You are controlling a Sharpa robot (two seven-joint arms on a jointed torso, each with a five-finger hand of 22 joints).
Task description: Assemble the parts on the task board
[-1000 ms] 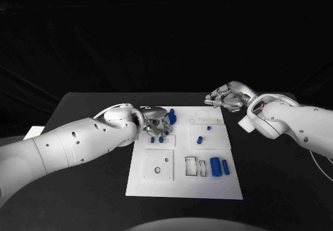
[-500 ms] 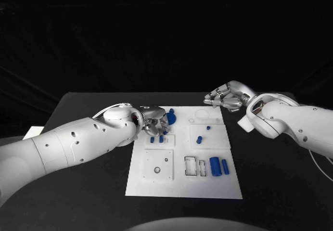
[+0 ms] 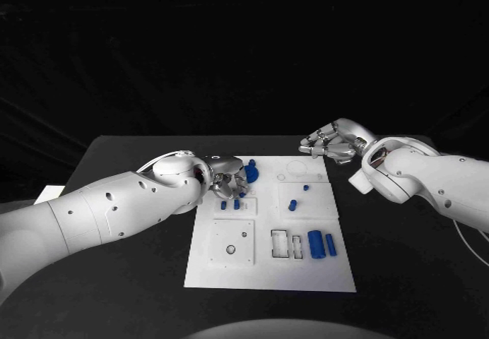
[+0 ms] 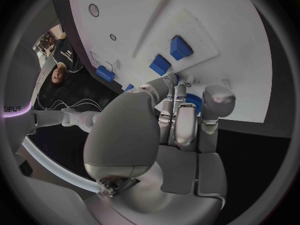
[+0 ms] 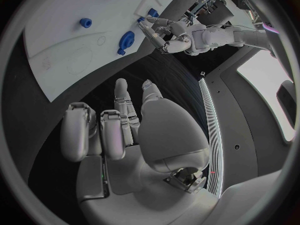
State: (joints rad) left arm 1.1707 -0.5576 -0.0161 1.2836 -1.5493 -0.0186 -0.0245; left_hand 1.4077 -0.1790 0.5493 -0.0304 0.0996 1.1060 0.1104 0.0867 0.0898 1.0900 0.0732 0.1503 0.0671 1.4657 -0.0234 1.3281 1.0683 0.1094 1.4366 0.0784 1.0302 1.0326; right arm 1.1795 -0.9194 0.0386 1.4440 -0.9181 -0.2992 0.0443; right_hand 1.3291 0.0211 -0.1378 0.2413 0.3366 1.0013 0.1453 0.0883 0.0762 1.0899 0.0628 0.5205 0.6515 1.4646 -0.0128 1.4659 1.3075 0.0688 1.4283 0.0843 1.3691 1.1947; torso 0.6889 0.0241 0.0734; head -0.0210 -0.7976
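The white task board (image 3: 306,275) lies in the middle of the black table. My left hand (image 3: 228,180) hovers low over the board's far left part, its fingers close together beside a flat, round blue part (image 3: 251,170). In the left wrist view a separate small blue piece (image 4: 194,103) shows between the thumb and a finger of the left hand (image 4: 181,115); I cannot tell whether it is gripped. My right hand (image 3: 328,145) hangs above the board's far right corner, fingers curled in with nothing in them, as the right wrist view (image 5: 119,125) also shows.
Two small blue blocks (image 3: 230,205) stand just nearer than the left hand. A blue peg (image 3: 306,188) and another blue piece (image 3: 292,205) stand mid-board. Two blue cylinders (image 3: 322,244) lie right of narrow slots (image 3: 286,244). A square plate with a hole (image 3: 232,242) sits near left.
My left hand has barely moved, beside the flat, round blue part. The right hand has stayed where it was.
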